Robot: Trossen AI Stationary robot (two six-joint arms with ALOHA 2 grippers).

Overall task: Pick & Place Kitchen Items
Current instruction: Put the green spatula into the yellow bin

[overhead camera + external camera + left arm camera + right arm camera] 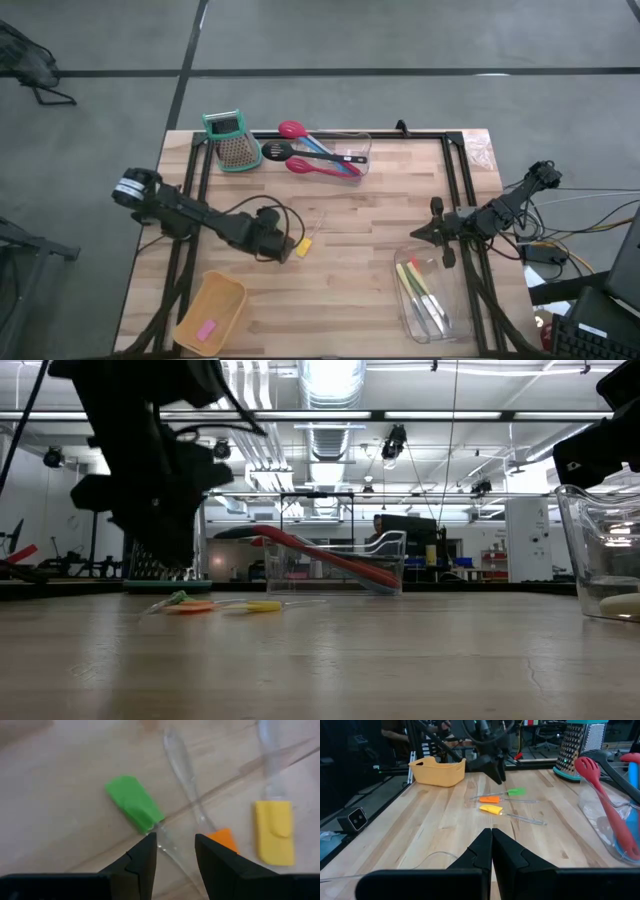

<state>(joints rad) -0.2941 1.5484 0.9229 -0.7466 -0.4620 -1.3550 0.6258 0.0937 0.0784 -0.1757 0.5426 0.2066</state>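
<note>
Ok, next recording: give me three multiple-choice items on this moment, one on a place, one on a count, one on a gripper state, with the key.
1. Where is the left gripper?
A. Over the three small spatulas at mid-table
B. Inside the tan bin
C. Beside the grater

2. How many small clear-handled spatulas lie loose on the table?
A. One
B. Three
C. Five

3. How is the right gripper?
A. Wide open
B. Shut on a spoon
C. Shut, holding nothing

Key:
1 A: its wrist view looks down on them, fingers apart.
2 B: the green spatula, the orange spatula and the yellow spatula.
3 C: its fingers meet, nothing between them.
</note>
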